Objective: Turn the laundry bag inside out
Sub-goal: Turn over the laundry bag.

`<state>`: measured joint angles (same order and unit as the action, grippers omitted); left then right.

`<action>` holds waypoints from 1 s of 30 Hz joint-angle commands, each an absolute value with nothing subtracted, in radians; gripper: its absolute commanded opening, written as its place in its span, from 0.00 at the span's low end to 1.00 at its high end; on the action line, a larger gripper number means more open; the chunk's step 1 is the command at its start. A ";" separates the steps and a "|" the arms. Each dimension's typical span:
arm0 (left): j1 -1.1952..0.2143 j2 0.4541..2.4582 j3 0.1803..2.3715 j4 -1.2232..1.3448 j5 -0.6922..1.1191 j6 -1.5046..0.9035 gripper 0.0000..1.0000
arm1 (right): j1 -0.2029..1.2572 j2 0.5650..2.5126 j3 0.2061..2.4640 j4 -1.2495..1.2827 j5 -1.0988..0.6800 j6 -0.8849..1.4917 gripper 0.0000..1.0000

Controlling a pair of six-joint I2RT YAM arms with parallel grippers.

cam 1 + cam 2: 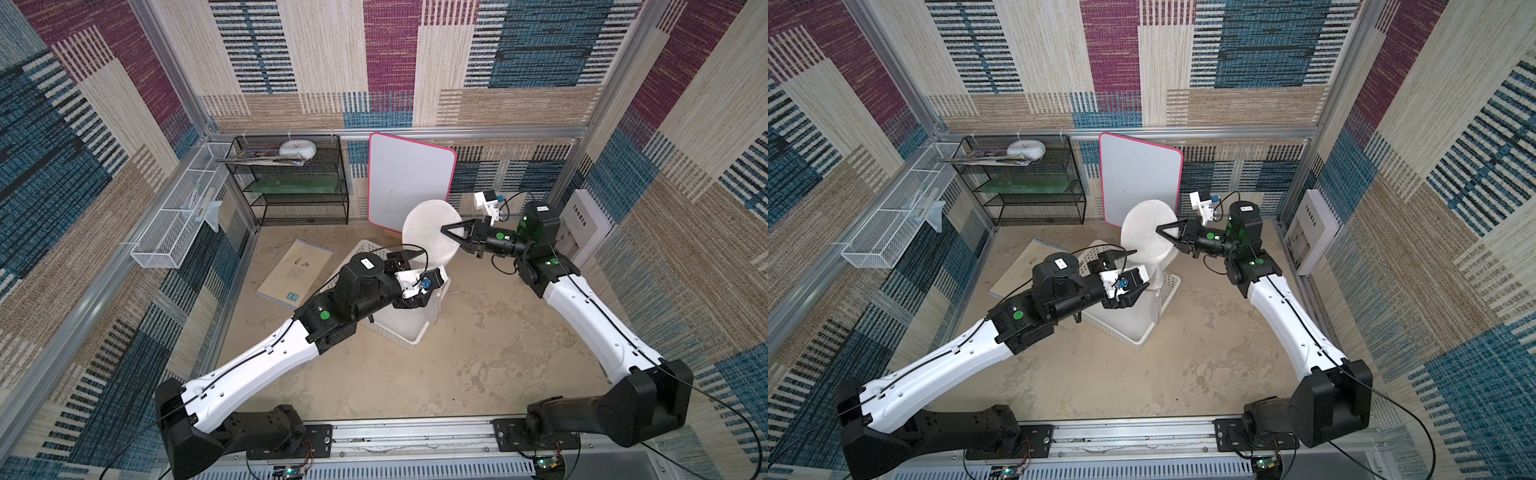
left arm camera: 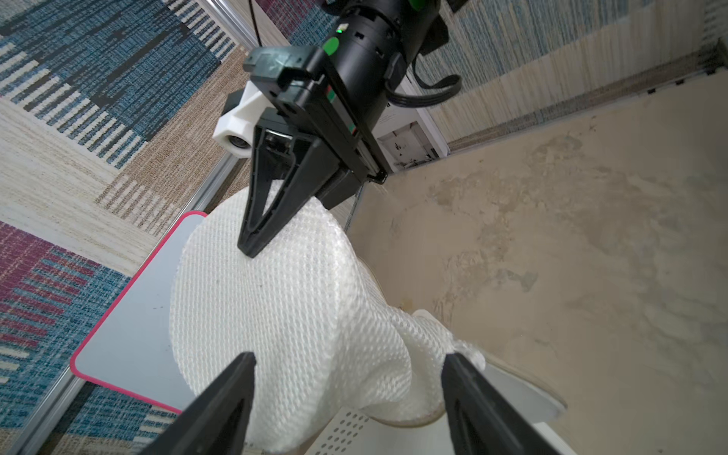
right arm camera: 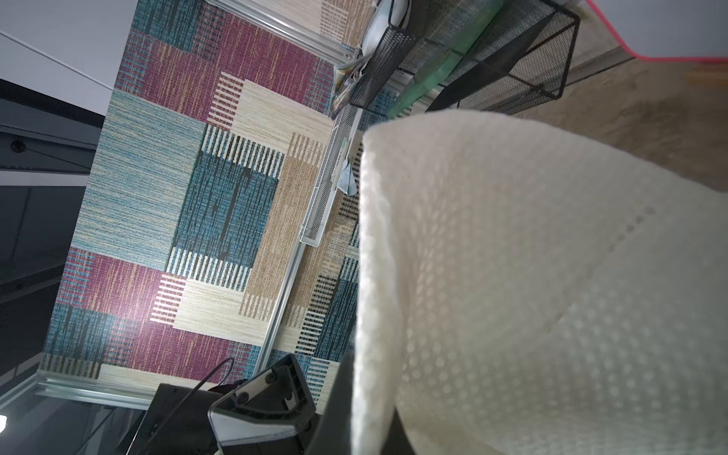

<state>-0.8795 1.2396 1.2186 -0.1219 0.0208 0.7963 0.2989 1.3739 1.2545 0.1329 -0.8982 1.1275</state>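
The laundry bag is white net mesh, held up above the white plastic basket. Its round panel faces up and its lower part trails down to the basket rim. My right gripper is shut on the round panel's edge. My left gripper stands open at the bag's narrow lower part. The mesh hangs between its fingers and is not clamped. The spectacles-like mark is out of view.
A pink-rimmed whiteboard leans on the back wall just behind the bag. A black mesh rack with a white dish stands at the back left. A booklet lies on the floor. A white wire tray hangs on the left wall.
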 commanded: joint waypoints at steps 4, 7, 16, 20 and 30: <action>-0.886 1.278 1.287 -0.205 -0.134 1.006 0.80 | 0.345 1.410 1.273 0.222 -0.923 1.174 0.00; -0.886 1.307 1.301 -0.194 -0.215 1.061 0.77 | 0.347 1.424 1.302 0.200 -0.960 1.158 0.00; -0.887 1.326 1.305 -0.136 -0.276 1.067 0.32 | 0.352 1.419 1.314 0.221 -0.973 1.189 0.00; -0.886 1.325 1.309 -0.121 -0.292 1.067 0.10 | 0.353 1.417 1.325 0.205 -0.959 1.173 0.05; -0.799 1.295 1.406 -0.333 -0.082 0.810 0.00 | 0.235 1.337 1.424 -0.093 -0.766 0.776 0.60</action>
<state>-0.8364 1.3102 1.3724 -0.2401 -0.2050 0.9592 0.2581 1.3750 1.4147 0.0196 -0.8803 0.9939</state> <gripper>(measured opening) 0.086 0.601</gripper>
